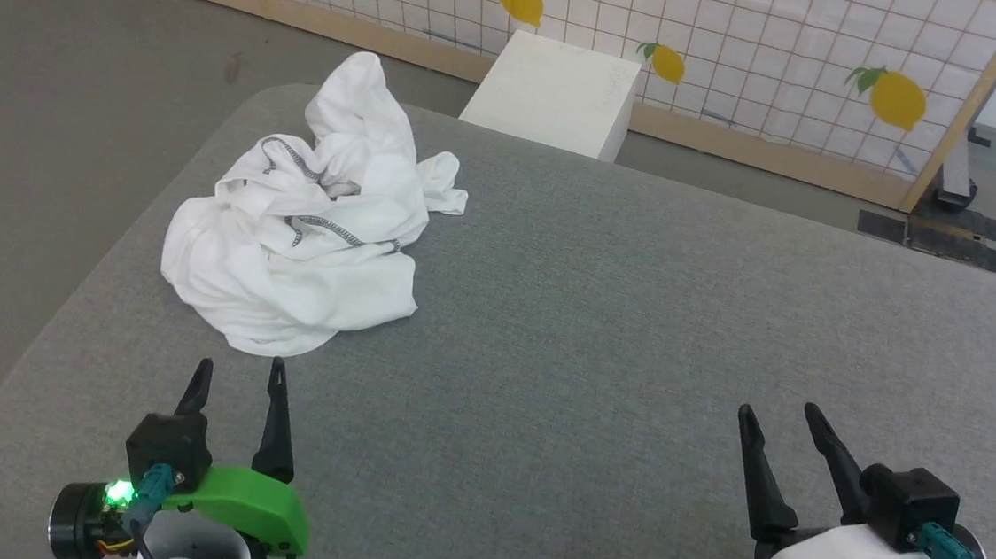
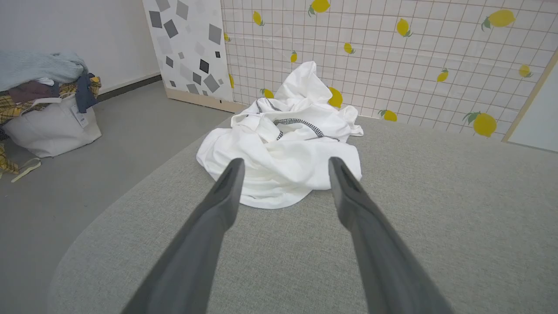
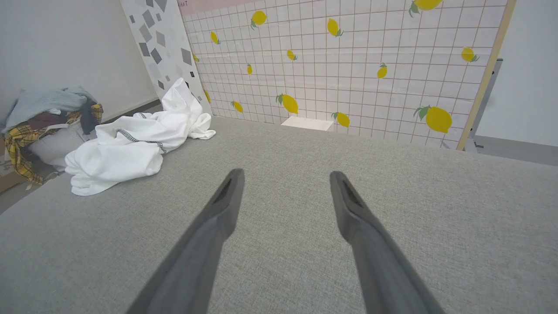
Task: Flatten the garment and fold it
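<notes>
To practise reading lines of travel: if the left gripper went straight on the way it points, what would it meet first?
Most likely the garment: it lies crumpled on the grey table just beyond the open left gripper, framed between its fingers in the wrist view. The gripper's height above the table is unclear.

garment (image 1: 285, 272) in one big heap, neckline somewhere deep inside the folds, laundry bag (image 2: 52, 131) on the floor
</notes>
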Available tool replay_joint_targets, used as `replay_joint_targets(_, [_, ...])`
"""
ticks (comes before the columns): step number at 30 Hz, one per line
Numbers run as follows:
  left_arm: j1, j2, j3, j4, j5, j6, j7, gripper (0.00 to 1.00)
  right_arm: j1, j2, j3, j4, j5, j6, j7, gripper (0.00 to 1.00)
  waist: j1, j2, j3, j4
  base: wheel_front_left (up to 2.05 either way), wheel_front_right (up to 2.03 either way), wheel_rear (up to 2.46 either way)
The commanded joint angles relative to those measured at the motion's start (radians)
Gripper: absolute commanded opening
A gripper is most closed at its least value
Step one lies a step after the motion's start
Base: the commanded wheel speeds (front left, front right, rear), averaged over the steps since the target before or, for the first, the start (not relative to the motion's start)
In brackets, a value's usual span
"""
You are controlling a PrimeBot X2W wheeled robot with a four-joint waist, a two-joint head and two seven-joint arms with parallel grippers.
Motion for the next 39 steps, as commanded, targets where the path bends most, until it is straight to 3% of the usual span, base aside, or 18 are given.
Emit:
replay_joint_targets(1, [0.012, -0.003, 0.004, 0.006, -0.008, 0.007, -0.011, 1.0, -0.009, 0.0, 0.004, 0.007, 0.015, -0.001, -0.012, 1.0, -0.0001, 0.0, 0.001, 0.011, 0.0, 0.0, 0.0])
replay_joint_targets(39, [0.013, -0.005, -0.001, 0.069, -0.042, 0.035, -0.089, 1.0, -0.017, 0.0, 0.017, 0.072, 0.015, -0.001, -0.09, 1.0, -0.0001, 0.0, 0.008, 0.143, 0.0, 0.0, 0.0])
